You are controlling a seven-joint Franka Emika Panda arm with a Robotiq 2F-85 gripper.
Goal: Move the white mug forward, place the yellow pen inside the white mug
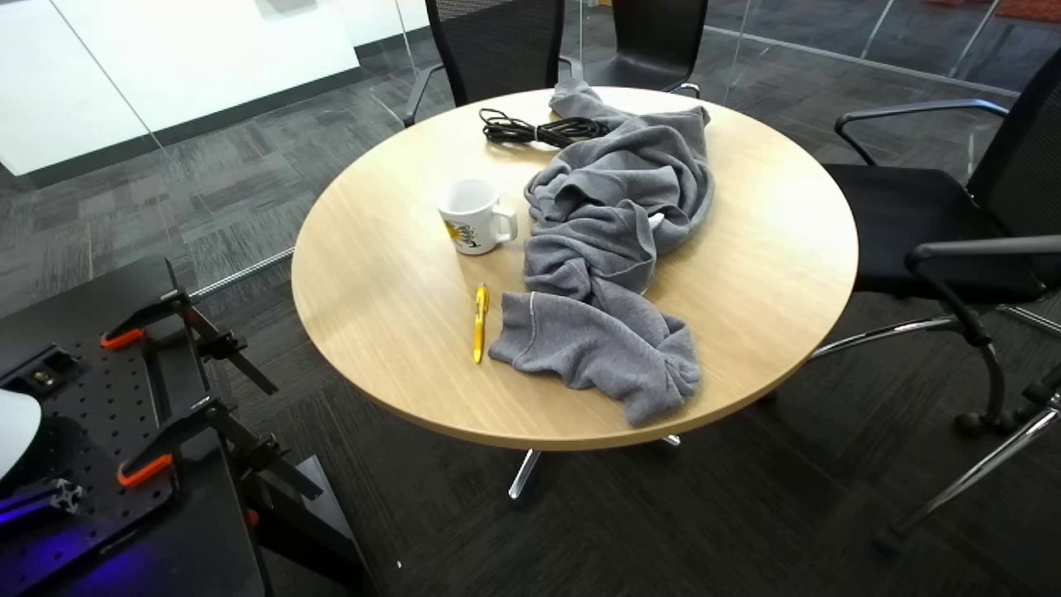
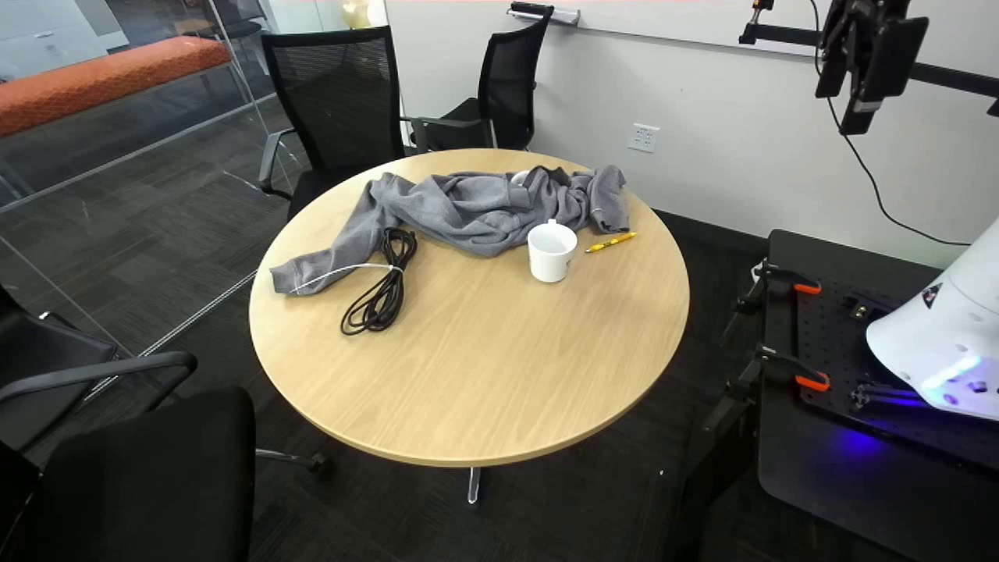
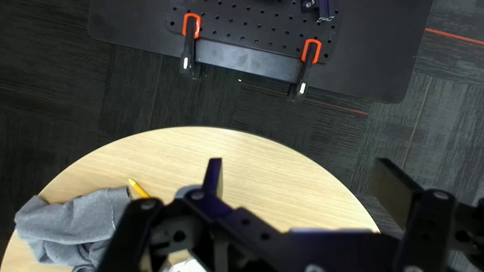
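Left of the pen in an exterior view, the mug likely awaits its forward move, so the gripper, fingers spread, should next reach for it.

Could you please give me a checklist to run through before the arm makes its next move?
1. Gripper open, nothing between its jaws: ok.
2. Gripper at the white mug: not ok; it is raised, away from it.
3. Mug upright on the table: ok.
4. Mug well clear of the grey cloth: not ok; the cloth lies close beside it.
5. Yellow pen lying on the table, not covered by the cloth: ok.
6. Forward path free: cannot tell; which way counts as forward is not shown.
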